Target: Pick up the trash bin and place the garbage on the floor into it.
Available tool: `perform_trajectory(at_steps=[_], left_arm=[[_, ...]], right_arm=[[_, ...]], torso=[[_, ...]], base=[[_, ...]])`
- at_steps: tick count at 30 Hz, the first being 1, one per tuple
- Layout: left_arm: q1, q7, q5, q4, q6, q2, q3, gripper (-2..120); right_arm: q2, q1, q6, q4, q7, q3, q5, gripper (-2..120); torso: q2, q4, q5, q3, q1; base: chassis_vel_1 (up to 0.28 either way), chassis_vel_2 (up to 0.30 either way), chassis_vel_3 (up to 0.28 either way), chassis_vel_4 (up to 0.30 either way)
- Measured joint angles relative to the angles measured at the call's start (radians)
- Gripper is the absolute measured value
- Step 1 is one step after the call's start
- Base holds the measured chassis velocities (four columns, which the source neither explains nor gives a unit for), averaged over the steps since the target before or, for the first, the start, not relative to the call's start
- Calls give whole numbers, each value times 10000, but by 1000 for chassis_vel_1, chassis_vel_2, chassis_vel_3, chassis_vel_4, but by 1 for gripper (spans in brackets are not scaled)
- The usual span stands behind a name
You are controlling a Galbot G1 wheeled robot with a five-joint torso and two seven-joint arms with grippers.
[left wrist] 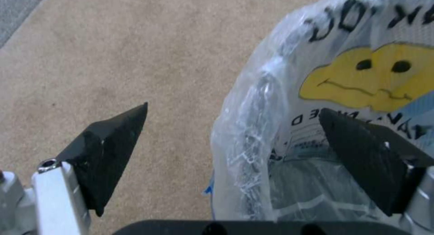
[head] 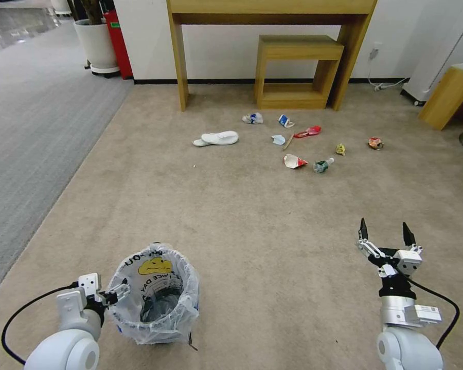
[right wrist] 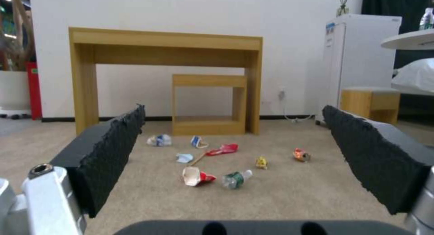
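Firstly, head view: trash bin [head: 154,293], upright on the carpet [head: 252,226] near the robot's left side; left gripper [head: 119,291] at its rim, right gripper [head: 386,234] well apart to the right, fingers spread, holding nothing. Garbage far ahead: white slippers [head: 217,138], paper cup [head: 294,162], green bottle [head: 323,165], red wrapper [head: 308,132], crushed can [head: 375,143], before a wooden desk [head: 270,31].

Left wrist view: jaws open, straddling the bin's bagged rim, one finger outside, one inside against the plastic bag [left wrist: 361,69]; not yet clamped. The left arm is plainly nearer.

Right wrist view: open jaws frame the litter; bare carpet lies between.
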Motion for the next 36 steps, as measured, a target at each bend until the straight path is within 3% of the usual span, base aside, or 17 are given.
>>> perform_trajectory(at_steps=[13,36], left_arm=[[-149,-13,4,612,-126,33,-6,100],[-265,-13,147,1012,-265,-105,-77,100]], right_arm=[[108,-80,6,68,21,-6,-177,100],[95,-29,7,11,49,-19,-232,100]], torso=[[0,0,0,0,0],[0,0,3,0,-1]], base=[[0,0,0,0],[0,0,0,0]])
